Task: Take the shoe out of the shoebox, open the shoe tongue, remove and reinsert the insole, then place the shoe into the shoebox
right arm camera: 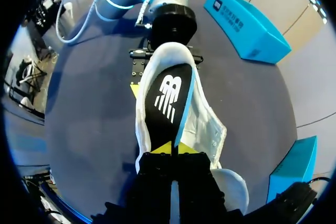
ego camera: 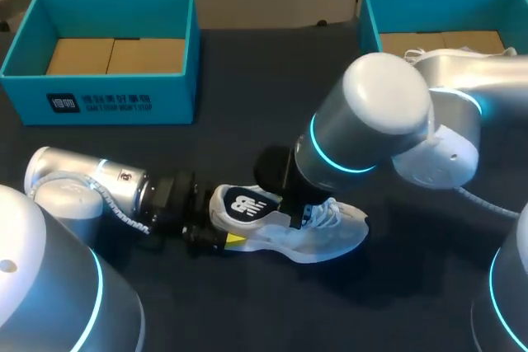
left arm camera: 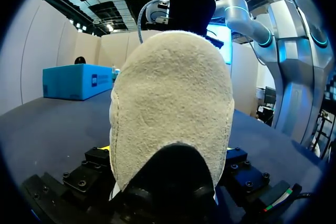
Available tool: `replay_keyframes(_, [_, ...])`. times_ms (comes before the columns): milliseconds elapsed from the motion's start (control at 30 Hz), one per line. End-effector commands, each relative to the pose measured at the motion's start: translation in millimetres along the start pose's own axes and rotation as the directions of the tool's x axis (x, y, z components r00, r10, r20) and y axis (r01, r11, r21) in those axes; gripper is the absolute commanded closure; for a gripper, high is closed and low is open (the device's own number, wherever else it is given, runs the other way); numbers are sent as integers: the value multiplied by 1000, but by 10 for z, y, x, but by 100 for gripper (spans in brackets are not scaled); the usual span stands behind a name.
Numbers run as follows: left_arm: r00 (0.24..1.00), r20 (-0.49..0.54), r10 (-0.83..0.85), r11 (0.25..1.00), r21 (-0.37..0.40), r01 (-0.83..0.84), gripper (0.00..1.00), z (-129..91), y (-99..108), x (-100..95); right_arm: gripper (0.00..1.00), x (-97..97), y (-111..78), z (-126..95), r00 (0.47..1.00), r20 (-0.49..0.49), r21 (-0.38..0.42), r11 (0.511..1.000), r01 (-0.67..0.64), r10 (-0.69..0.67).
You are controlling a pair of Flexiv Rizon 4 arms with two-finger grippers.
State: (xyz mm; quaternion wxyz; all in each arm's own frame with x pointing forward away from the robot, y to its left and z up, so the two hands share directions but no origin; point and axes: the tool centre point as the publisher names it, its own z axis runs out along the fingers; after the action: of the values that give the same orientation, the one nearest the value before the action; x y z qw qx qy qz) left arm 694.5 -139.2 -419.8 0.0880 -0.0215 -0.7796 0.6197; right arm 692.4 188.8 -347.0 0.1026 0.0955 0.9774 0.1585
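Observation:
A white shoe (ego camera: 330,238) stands upright on the dark table, toe to the right. My left gripper (ego camera: 219,235) comes in from the left with its fingers wide, one on each side of the heel (left arm camera: 173,103), and grips it. A black insole (ego camera: 246,204) with a white logo stands partly out of the shoe's opening. My right gripper (right arm camera: 171,149) is shut on the toe end of that insole (right arm camera: 169,98), just above the shoe (right arm camera: 209,129). In the head view the right wrist (ego camera: 276,172) covers the middle of the shoe.
An open teal shoebox (ego camera: 103,92) with brown card inside stands at the back left. A second teal shoebox (ego camera: 371,18) stands at the back right, partly behind my right arm. Bare dark table lies in front of the shoe.

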Motion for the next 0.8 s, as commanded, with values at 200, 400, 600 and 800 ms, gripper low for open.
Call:
replay_keyframes(200, [1000, -1, -1, 1000, -3, 1, 100, 16, 17, -16, 100, -41, -130, -64, 1000, -6, -98, 995, 16, -17])
replay_keyframes(400, [1000, -1, -1, 1000, -3, 1, 100, 16, 17, -16, 100, -47, -144, -75, 998, -20, -116, 992, 51, -54])
replay_keyframes(600, [1000, -1, -1, 1000, -3, 1, 100, 16, 17, -16, 100, -63, -142, -92, 995, -28, -127, 988, 87, -91])
replay_keyframes(800, [1000, -1, -1, 1000, -3, 1, 100, 16, 17, -16, 100, -87, -86, -123, 984, -58, -110, 981, 160, -167])
